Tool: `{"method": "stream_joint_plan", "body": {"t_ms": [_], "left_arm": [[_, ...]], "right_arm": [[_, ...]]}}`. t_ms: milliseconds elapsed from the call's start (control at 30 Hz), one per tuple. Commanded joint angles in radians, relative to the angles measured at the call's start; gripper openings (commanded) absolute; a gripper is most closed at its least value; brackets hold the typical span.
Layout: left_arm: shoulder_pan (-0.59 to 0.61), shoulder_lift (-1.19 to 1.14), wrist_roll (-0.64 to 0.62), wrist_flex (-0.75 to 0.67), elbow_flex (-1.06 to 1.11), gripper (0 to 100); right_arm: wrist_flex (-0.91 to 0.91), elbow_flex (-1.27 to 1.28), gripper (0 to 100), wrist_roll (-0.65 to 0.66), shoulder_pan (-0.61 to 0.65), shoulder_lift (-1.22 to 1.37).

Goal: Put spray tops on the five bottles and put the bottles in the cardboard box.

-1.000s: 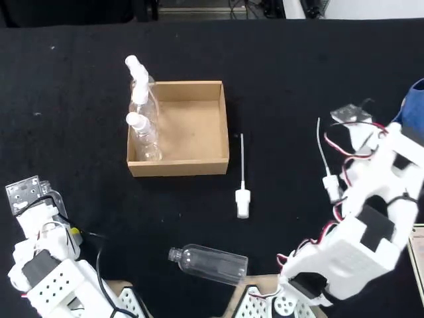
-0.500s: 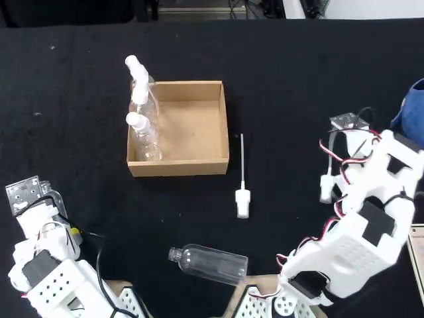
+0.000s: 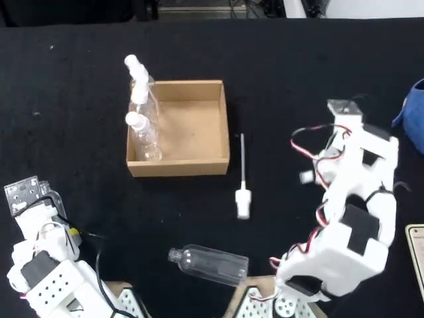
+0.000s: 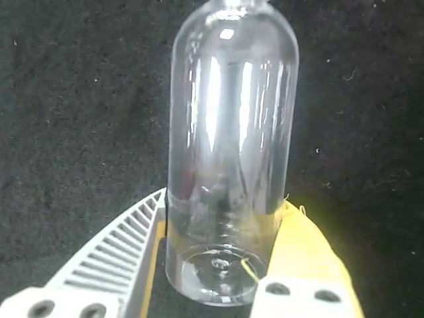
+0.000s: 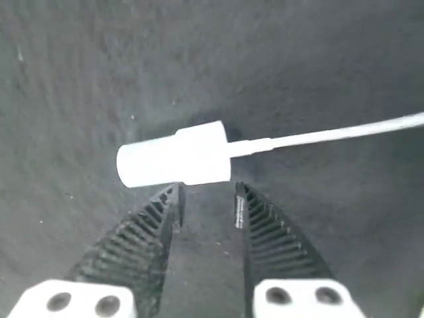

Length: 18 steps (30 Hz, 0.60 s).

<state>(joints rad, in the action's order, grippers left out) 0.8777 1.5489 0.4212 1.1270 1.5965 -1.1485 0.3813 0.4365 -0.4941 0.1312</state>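
The cardboard box [image 3: 222,126] holds three bottles with spray tops [image 3: 142,126] standing along one wall. One clear bottle without a top [image 3: 209,263] lies on the cloth near the front edge. A loose spray top [image 3: 243,201] lies beside the box with its tube pointing away. A second spray top [image 5: 175,162] [image 3: 307,177] lies just past the tips of my right gripper [image 5: 207,189], which is narrowly open with nothing between its fingers. My left gripper [image 4: 225,199] is shut on the base end of a clear bottle [image 4: 228,99] whose neck runs out of the picture.
My right arm [image 3: 351,199] stands over the right side of the black cloth. My left arm [image 3: 40,265] sits at the front left corner. A blue object [image 3: 414,112] and a tan board [image 3: 417,248] lie at the right edge.
My right arm has swung to the left, and the spray top at its fingertips has shifted left with it. The left arm, the box and the other parts have stayed put.
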Motion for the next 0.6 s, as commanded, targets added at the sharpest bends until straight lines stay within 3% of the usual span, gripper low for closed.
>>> {"method": "stream_joint_plan", "body": {"t_ms": [0, 167, 300, 367, 467, 567], "left_arm": [[-0.005, -0.002, -0.006, -0.008, 0.008, 3], [-0.005, -0.002, -0.006, -0.008, 0.008, 3], [-0.005, -0.002, -0.006, -0.008, 0.008, 3], [-0.005, -0.002, -0.006, -0.008, 0.008, 3], [-0.005, -0.002, -0.006, -0.008, 0.008, 3], [-0.005, -0.002, -0.006, -0.008, 0.008, 3]], "right_arm": [[0.008, 0.002, 10.3, 0.026, 0.018, -0.134], [-0.094, -0.005, 15.0, 0.39, 0.023, -0.203], [-0.135, 0.004, 30.1, 0.824, 0.014, -0.208], [-0.137, 0.018, 30.6, 0.999, -0.002, -0.199], [-0.135, 0.039, 27.6, 1.177, 0.006, -0.177], [-0.112, 0.041, 26.5, 1.27, 0.028, -0.148]]}}
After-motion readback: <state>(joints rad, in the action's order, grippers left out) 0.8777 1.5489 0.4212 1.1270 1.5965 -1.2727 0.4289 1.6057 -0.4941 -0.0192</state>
